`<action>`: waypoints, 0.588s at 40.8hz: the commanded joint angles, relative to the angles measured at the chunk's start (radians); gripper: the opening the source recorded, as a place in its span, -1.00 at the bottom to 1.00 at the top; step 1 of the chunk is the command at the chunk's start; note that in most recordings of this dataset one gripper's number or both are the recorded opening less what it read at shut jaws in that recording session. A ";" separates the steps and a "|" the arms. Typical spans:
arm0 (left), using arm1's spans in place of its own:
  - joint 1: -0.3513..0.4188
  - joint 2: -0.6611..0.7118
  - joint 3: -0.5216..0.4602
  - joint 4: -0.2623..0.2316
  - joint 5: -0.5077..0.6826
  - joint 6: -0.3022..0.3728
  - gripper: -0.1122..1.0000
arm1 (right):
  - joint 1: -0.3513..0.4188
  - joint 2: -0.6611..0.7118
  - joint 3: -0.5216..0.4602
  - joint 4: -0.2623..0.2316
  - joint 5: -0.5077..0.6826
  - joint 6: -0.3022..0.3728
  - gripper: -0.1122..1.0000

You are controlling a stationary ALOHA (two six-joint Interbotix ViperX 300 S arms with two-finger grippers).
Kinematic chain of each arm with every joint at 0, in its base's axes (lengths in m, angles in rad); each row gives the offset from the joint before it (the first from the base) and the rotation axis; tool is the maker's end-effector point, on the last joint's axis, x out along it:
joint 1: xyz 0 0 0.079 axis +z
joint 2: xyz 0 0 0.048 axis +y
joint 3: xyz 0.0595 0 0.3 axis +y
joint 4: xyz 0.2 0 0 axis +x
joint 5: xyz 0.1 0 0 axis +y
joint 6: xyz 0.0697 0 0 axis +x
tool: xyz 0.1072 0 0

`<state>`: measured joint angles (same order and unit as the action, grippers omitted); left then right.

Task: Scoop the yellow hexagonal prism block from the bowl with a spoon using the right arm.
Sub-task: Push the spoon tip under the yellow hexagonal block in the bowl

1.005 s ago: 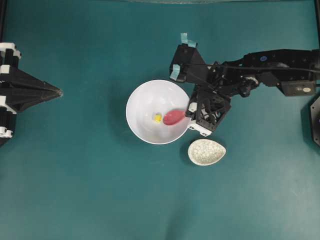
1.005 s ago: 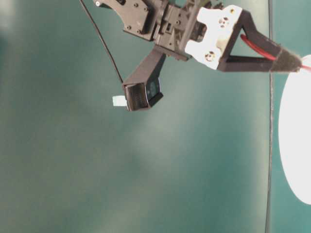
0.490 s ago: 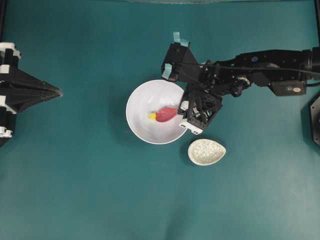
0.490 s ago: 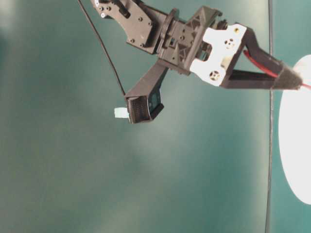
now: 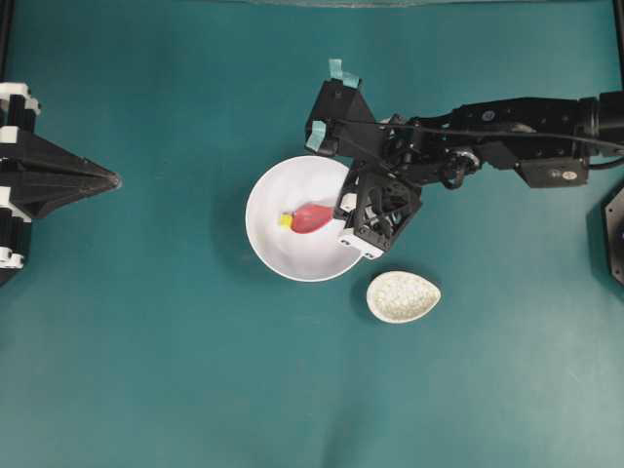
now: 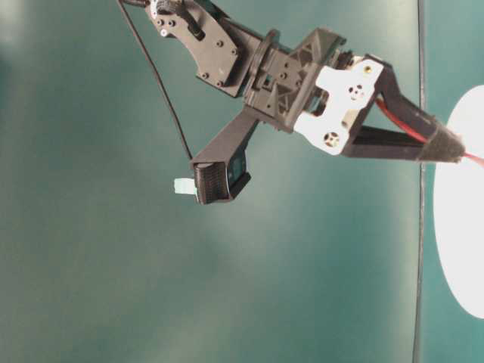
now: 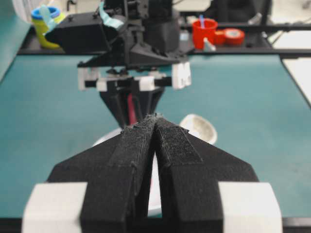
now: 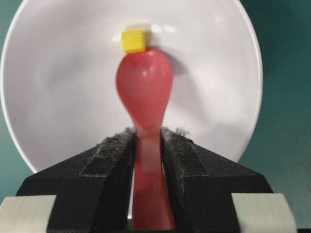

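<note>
The white bowl point(image 5: 292, 255) sits mid-table and fills the right wrist view point(image 8: 58, 92). The tiny yellow block point(image 5: 285, 220) lies inside it, left of centre, touching the far tip of the spoon's scoop point(image 8: 133, 41), not in the scoop. The pinkish-red spoon point(image 5: 312, 217) points left over the bowl's floor point(image 8: 144, 87). My right gripper point(image 5: 340, 211) is shut on the spoon's handle point(image 8: 147, 133) over the bowl's right rim, and also shows in the table-level view point(image 6: 456, 150). My left gripper point(image 5: 115, 179) is shut and empty at the far left point(image 7: 155, 119).
A small speckled cream teardrop dish point(image 5: 403, 296) lies just below and right of the bowl, close under my right wrist. Beyond the table's far edge stand a red cup point(image 7: 204, 33) and a tape roll point(image 7: 234, 36).
My right gripper has moved left over the bowl with the spoon. The scoop's tip has pushed the yellow block from the bowl's middle toward its left side. The left arm has not moved.
</note>
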<state>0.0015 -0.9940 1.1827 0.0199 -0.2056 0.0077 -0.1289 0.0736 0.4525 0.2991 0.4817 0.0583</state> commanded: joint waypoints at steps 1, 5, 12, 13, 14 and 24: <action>-0.002 0.003 -0.023 0.002 -0.005 0.002 -0.81 | -0.003 -0.014 -0.023 0.002 -0.020 -0.002 -0.38; -0.003 0.003 -0.025 0.003 -0.005 0.002 -0.81 | -0.003 -0.014 -0.023 0.002 -0.029 -0.002 -0.38; -0.002 0.003 -0.025 0.002 -0.003 0.002 -0.81 | -0.003 -0.012 -0.023 0.002 -0.057 -0.002 -0.38; -0.002 0.003 -0.025 0.002 -0.005 0.002 -0.81 | -0.003 -0.012 -0.023 0.002 -0.061 -0.002 -0.38; -0.002 0.003 -0.025 0.002 -0.005 0.002 -0.81 | -0.003 -0.012 -0.023 0.002 -0.066 -0.002 -0.38; -0.002 0.003 -0.025 0.002 -0.005 0.002 -0.81 | -0.003 -0.008 -0.023 0.002 -0.110 -0.002 -0.38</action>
<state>0.0015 -0.9940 1.1827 0.0184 -0.2056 0.0077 -0.1289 0.0752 0.4525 0.2976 0.3881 0.0598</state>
